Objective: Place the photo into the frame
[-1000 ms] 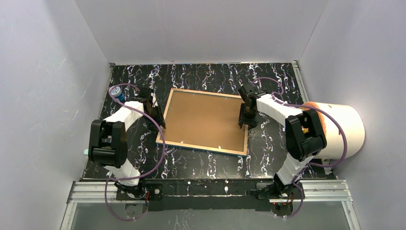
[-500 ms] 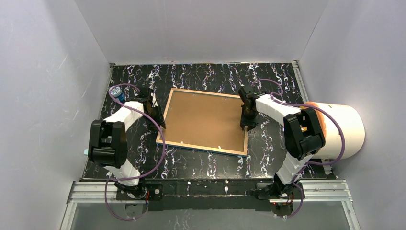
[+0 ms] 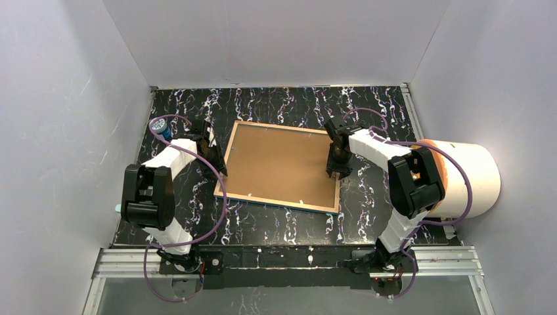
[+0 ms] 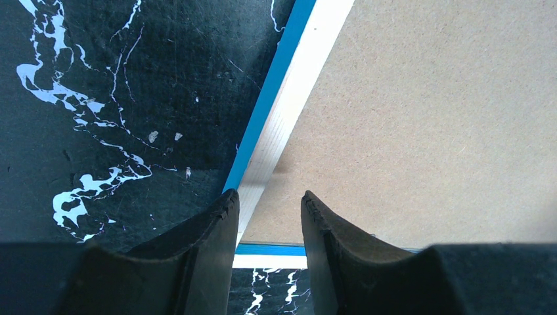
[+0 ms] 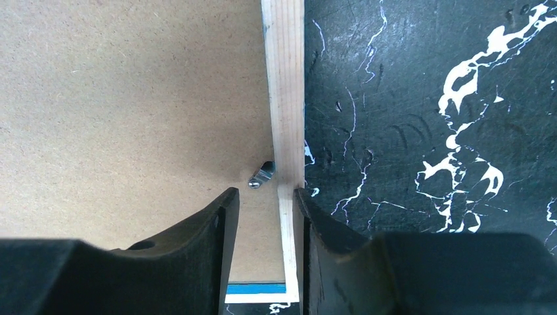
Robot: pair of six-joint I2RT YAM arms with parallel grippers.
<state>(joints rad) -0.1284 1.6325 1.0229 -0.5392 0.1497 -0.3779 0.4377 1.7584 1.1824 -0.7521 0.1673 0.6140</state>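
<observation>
The frame (image 3: 276, 201) lies face down on the marbled table (image 3: 276, 105), with the brown backing board (image 3: 279, 164) filling it. The photo is hidden in every view. The left jaws stand part open over the frame's near-left corner and the right jaws part open over its wooden right rim, both gripping nothing. Only the right wrist view shows a metal tab (image 5: 261, 176). A blue-capped container (image 3: 159, 127) stands far left.

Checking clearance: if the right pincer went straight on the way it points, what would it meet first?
Most likely the frame: its wooden right rim lies between the fingers of the right pincer, beside a small metal tab. How close is unclear.
</observation>
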